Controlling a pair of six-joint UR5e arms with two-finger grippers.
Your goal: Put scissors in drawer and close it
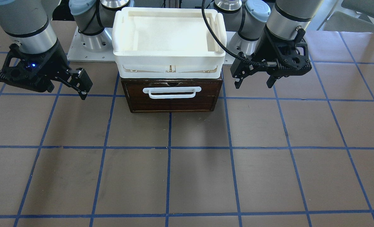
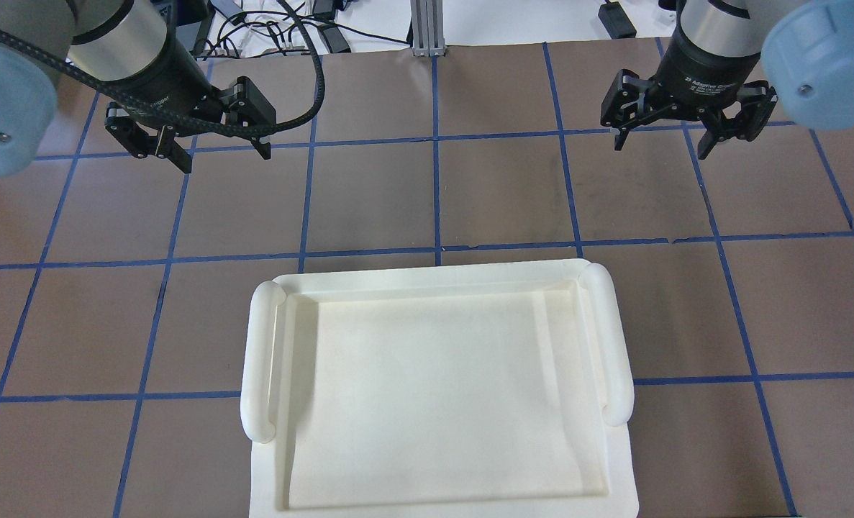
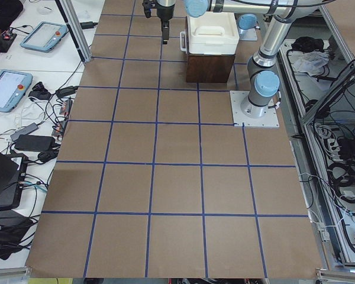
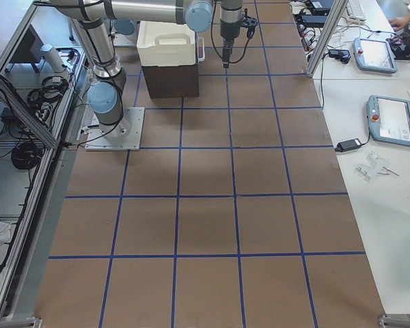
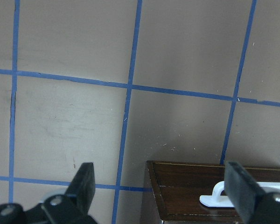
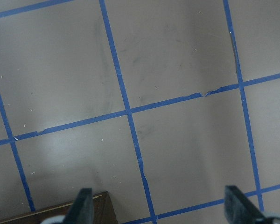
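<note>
The left gripper and right gripper hang with jaws spread wide, holding nothing, above the blue-gridded table, one to either side of the drawer. The drawer sits shut between them, its white handle facing away from the robot, with a white tray resting on top.

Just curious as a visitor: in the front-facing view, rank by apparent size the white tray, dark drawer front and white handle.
Largest: white tray.
Then the drawer front.
Smallest: white handle.
The tray sits on top, nearer the camera, which may enlarge it.
</note>
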